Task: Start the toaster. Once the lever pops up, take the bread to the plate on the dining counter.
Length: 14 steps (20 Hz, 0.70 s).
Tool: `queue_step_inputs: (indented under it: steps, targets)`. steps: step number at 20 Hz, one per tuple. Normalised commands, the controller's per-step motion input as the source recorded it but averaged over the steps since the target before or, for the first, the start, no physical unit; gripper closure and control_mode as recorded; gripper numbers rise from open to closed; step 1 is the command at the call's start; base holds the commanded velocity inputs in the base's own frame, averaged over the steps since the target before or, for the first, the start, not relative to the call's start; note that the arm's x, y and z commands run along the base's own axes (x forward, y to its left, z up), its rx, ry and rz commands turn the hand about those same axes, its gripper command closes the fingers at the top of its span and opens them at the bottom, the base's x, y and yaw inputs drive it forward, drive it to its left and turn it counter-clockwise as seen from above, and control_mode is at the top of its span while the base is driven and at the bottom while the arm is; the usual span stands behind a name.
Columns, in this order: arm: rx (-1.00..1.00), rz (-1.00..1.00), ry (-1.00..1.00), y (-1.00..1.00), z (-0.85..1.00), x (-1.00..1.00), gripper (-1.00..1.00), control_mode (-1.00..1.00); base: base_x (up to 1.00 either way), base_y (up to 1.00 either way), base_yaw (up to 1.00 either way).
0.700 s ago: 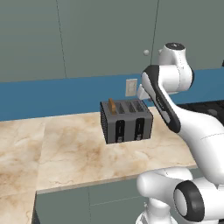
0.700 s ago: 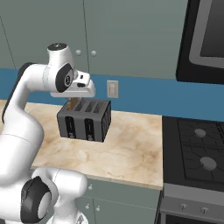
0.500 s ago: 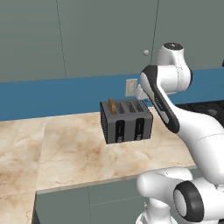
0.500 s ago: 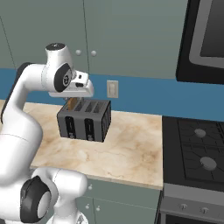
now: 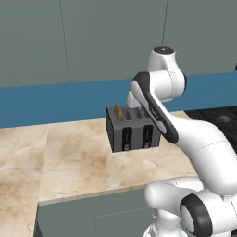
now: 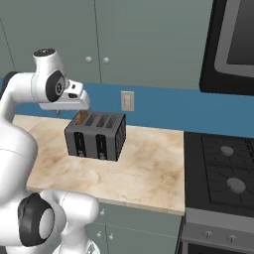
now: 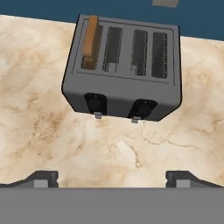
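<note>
The gripper (image 7: 112, 177) hangs above the counter (image 7: 39, 131) with its jaws spread wide and nothing between them — the two dark fingertips (image 7: 41, 177) rise far apart at the bottom of the hand view, over bare beige marble short of the toaster's front. In the right base view the hand (image 6: 69, 100) hovers above the toaster's left end, apart from it.

Beyond the fingertips stands the toaster (image 7: 124, 65), a dark grey four-slot box set toward the back edge of the counter, upright, its front with two black lever tracks facing the robot. Both levers (image 7: 98, 115) sit at the low end of their tracks in the hand view. The bread (image 7: 90, 36) — a thin brown slice — stands in the leftmost slot, its upper part well above the toaster's top; the other three slots hold nothing.

From the base views the toaster (image 5: 133, 129) rests about midway along the counter's (image 6: 144, 168) length, nearer the wall than the front edge, with the bread (image 5: 119, 111) showing at its left end. Behind it runs a blue backsplash (image 6: 163, 110) carrying a pale wall outlet (image 6: 127, 101), with grey-green cabinets (image 6: 139, 39) above. To the right, past the counter's end, lies a black stove (image 6: 221, 168).
</note>
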Motion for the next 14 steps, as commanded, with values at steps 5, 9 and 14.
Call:
queue_step_inputs:
  steps: [5, 9, 14]
  targets:
    - [0.0, 0.0, 0.0, 0.62, -0.12, 0.1, -1.0, -1.0, 0.0, 0.0, 0.0]
    - [0.0, 0.0, 0.0, 0.38, -0.22, 0.13, -1.0, -1.0, 0.0, 0.0, 0.0]
    - [0.0, 0.0, 0.0, 0.39, -0.27, 0.22, -1.0, -1.0, 0.0, 0.0, 0.0]
